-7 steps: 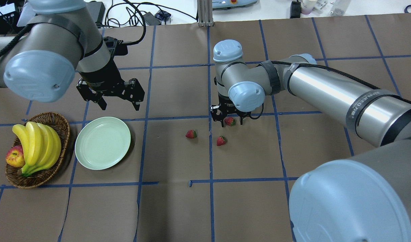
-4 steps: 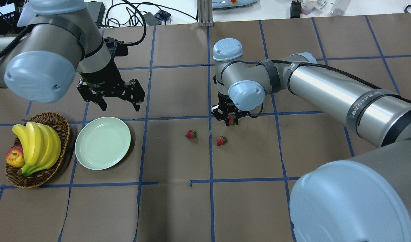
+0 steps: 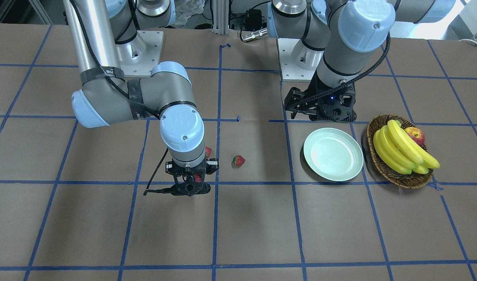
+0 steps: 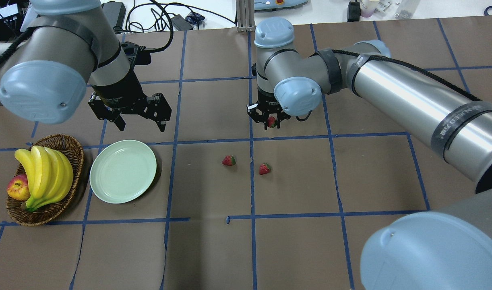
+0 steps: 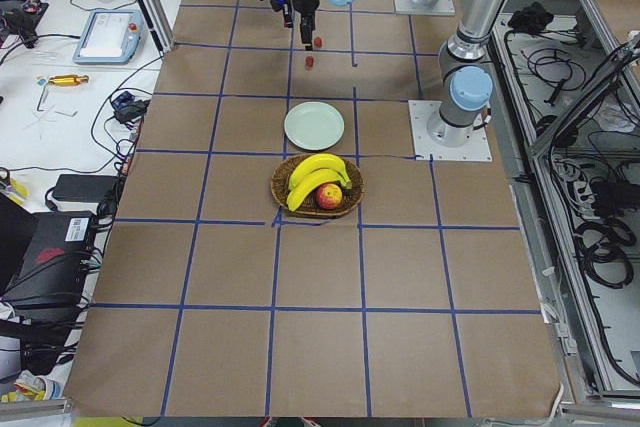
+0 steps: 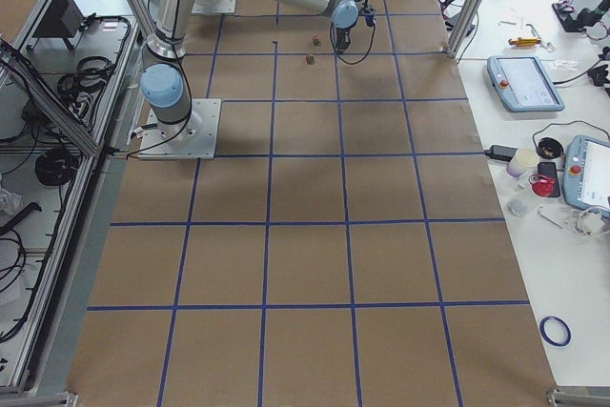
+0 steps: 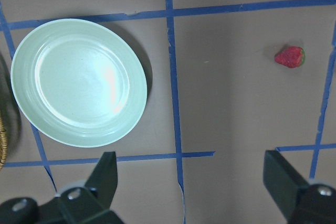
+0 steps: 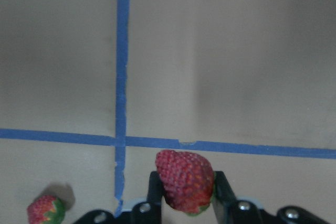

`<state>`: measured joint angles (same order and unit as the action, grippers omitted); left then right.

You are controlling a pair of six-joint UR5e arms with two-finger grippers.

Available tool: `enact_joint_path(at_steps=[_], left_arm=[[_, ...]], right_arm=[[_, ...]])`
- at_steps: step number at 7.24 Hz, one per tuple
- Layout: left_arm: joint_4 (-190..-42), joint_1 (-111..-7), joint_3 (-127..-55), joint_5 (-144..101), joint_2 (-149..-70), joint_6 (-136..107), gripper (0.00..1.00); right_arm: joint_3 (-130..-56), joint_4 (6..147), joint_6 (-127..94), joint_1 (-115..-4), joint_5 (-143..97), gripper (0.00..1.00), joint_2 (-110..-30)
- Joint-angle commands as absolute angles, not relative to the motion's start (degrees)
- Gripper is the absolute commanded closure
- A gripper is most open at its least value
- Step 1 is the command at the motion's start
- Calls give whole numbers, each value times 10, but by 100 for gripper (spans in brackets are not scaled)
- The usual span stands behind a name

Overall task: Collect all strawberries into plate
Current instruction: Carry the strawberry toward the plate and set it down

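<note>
My right gripper [image 4: 271, 121] is shut on one red strawberry [image 8: 185, 181] and holds it above the table, right of the blue centre line; the front view shows it too [image 3: 197, 178]. Two more strawberries lie on the brown paper, one [image 4: 228, 160] left of the centre line and one [image 4: 264, 168] right of it. In the front view the second [image 3: 208, 152] is half hidden behind the right wrist. The pale green plate [image 4: 123, 171] sits empty at the left. My left gripper [image 4: 141, 128] hangs open and empty just beyond the plate's far rim, and its wrist view shows the plate [image 7: 79, 81] below.
A brown wicker basket [image 4: 75, 150] with bananas [image 4: 44, 173] and a red-yellow apple [image 4: 17, 188] stands just left of the plate. Blue tape lines grid the brown table cover. Cables and devices lie beyond the far table edge.
The right gripper closed on the strawberry, then lifted it off the table and carried it a little toward the far side. The left arm barely moved.
</note>
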<state>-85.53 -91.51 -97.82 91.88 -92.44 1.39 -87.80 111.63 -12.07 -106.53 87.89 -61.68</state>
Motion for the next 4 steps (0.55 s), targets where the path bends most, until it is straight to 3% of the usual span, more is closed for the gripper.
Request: enact_joint_path(at_steps=[1,4], left_arm=[[-853,-903,-978,933,-925,16,0],[-822,-821,-981,929,-928,101,0]], right_arm=[[-863,1117,-124,-1079,848,100,-621],[-850,1122,-141,-1137,836,100,-615]])
